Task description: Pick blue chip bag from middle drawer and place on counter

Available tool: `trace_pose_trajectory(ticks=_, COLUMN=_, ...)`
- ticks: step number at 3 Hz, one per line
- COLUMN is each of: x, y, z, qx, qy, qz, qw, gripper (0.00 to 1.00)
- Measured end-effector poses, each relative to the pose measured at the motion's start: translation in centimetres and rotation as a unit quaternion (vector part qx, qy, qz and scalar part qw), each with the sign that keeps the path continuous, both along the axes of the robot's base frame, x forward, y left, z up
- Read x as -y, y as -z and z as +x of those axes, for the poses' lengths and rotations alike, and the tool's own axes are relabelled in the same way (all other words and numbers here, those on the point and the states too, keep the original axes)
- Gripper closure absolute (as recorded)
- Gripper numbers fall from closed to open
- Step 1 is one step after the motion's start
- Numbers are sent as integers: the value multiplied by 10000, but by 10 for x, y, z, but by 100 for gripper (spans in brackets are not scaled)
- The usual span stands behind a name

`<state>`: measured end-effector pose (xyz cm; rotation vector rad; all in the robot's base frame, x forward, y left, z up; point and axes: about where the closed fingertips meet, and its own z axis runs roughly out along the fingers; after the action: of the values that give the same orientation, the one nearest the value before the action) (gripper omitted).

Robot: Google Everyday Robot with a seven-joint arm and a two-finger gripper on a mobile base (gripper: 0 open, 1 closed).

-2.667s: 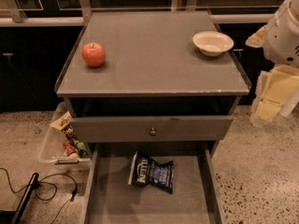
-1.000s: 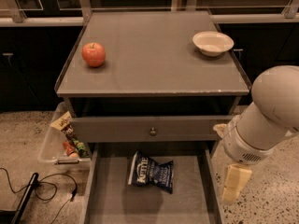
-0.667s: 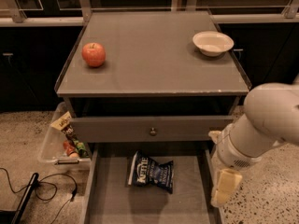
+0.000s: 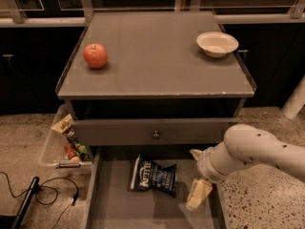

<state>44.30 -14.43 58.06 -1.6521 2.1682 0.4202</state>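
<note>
The blue chip bag (image 4: pixel 153 176) lies flat on the bottom of the open middle drawer (image 4: pixel 114 209), near its back, with white lettering at its left end. My gripper (image 4: pixel 197 195) hangs from the white arm that comes in from the right, low over the drawer's right side, just right of the bag and apart from it. The grey counter (image 4: pixel 157 56) is above, with a red apple and a white bowl on it.
A red apple (image 4: pixel 95 56) sits at the counter's left and a white bowl (image 4: pixel 217 43) at its back right. A shut drawer front with a round knob (image 4: pixel 156 134) is above the open drawer. A clear bin (image 4: pixel 64 144) of snack packets stands on the floor at left, with cables (image 4: pixel 45 197) beside it.
The arm has come from the upper right down and leftward, bringing my gripper over the right part of the open drawer, close to the bag. The bag has not moved.
</note>
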Motion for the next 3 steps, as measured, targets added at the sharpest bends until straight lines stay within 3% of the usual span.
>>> trace_pose_trajectory(ticks=1, x=0, y=-1, z=0, qx=9, qy=-4, qz=-7, qw=10000, gripper=0)
trace_pose_trajectory(ticks=2, x=-11, y=17, z=-4, qx=-147, qy=38, qz=270, qw=9995, gripper=0)
trace_pose_trajectory(ticks=3, x=-46, y=66, z=0, qx=-244, qy=89, qz=767, qw=9967, gripper=0)
